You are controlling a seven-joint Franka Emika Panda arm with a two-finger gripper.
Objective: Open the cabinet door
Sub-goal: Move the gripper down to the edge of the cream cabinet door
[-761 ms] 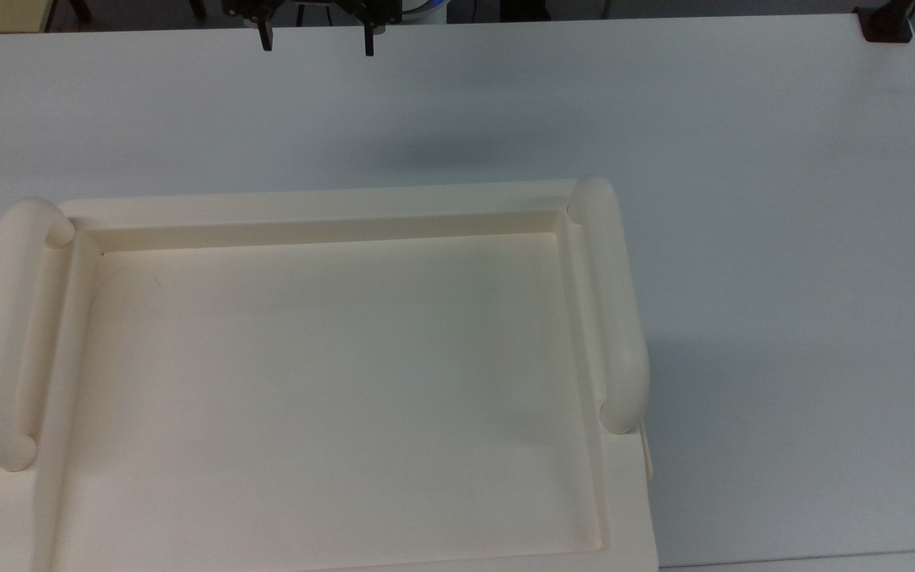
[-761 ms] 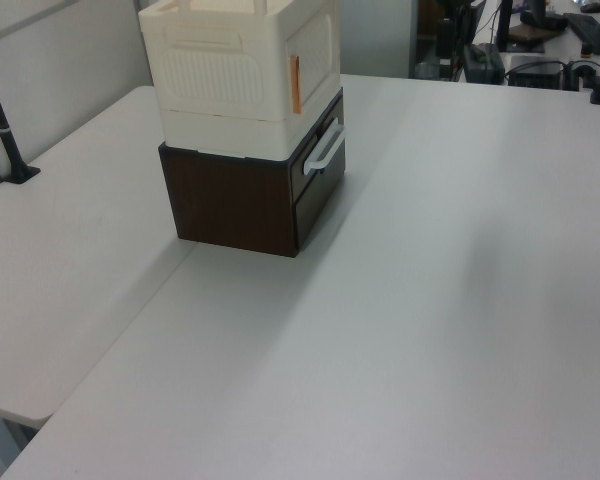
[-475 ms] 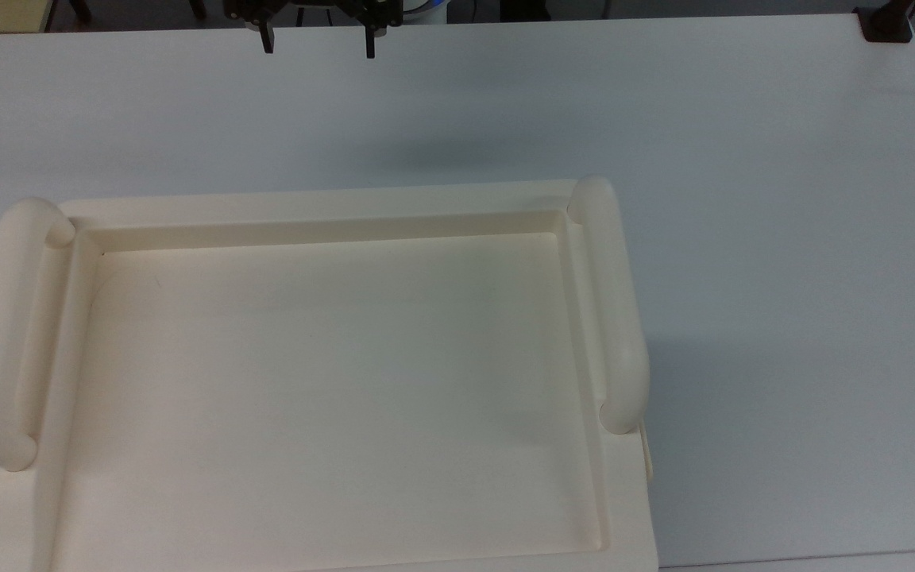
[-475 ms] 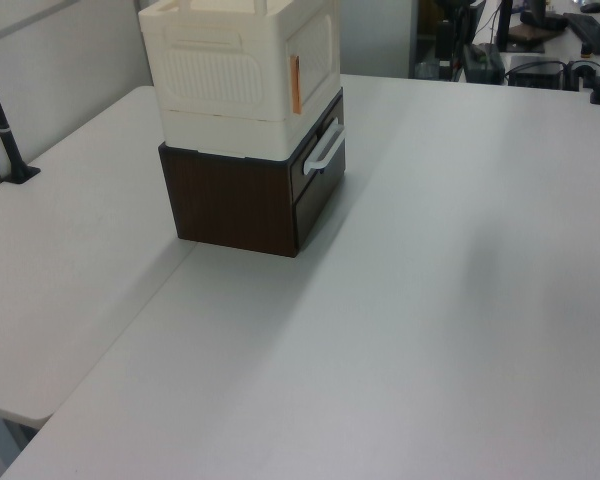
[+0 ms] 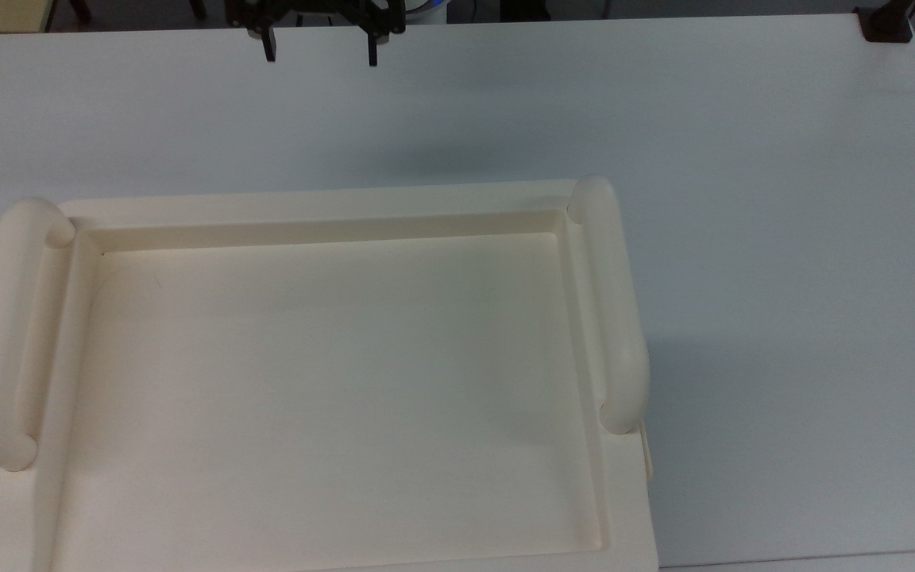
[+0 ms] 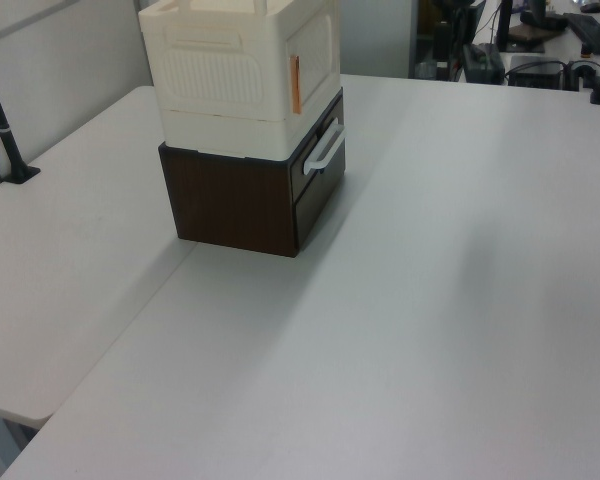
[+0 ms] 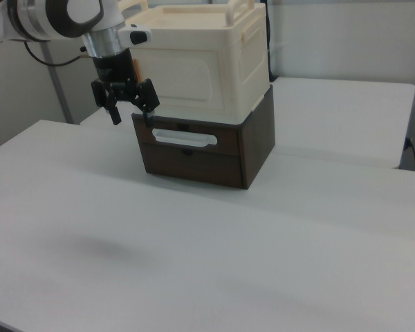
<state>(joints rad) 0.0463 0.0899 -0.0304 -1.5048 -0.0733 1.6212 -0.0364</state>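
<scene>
Approach step: gripper point(image 7: 130, 111) empty, fingers apart, hanging well short of cabinet door point(image 7: 188, 72) (cream front panel, shut, above brown drawer unit point(image 7: 194, 153)). Next: close distance to door's orange-tabbed edge, catch it.

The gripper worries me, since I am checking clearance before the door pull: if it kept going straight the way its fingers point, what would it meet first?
The gripper points straight down, open, so it would probably meet the bare white table first; depth is uncertain.
</scene>
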